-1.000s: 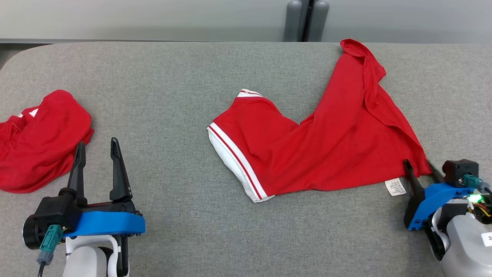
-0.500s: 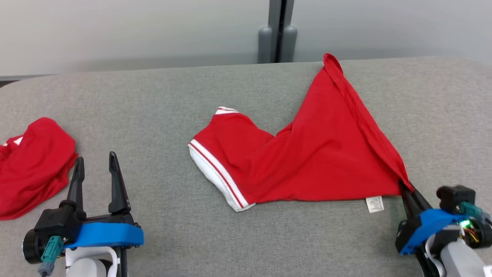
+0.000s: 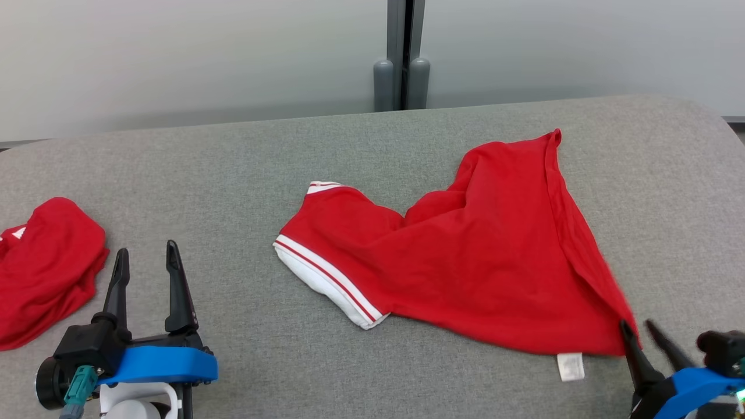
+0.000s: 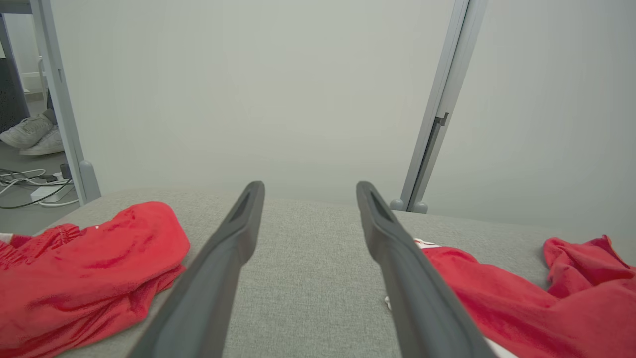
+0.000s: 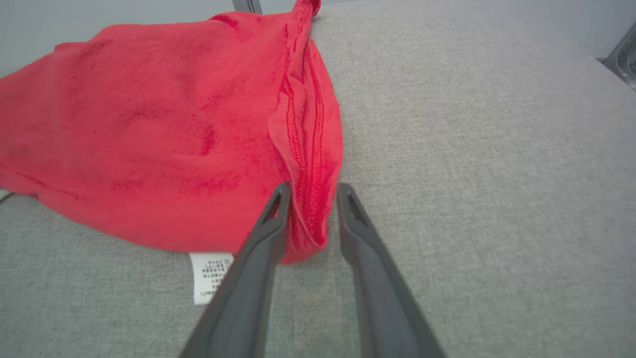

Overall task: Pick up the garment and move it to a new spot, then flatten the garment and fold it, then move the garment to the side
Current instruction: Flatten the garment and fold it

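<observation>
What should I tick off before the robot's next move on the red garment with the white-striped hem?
1. Red garment with white-striped hem lies flat on the grey fabric table: not ok, creased, right edge folded over.
2. Right gripper clamps its near corner: not ok, jaws parted around it.
3. Left gripper free: ok, open, empty.
4. Crumpled red cloth at the left lies clear of the garment: ok, apart.
</observation>
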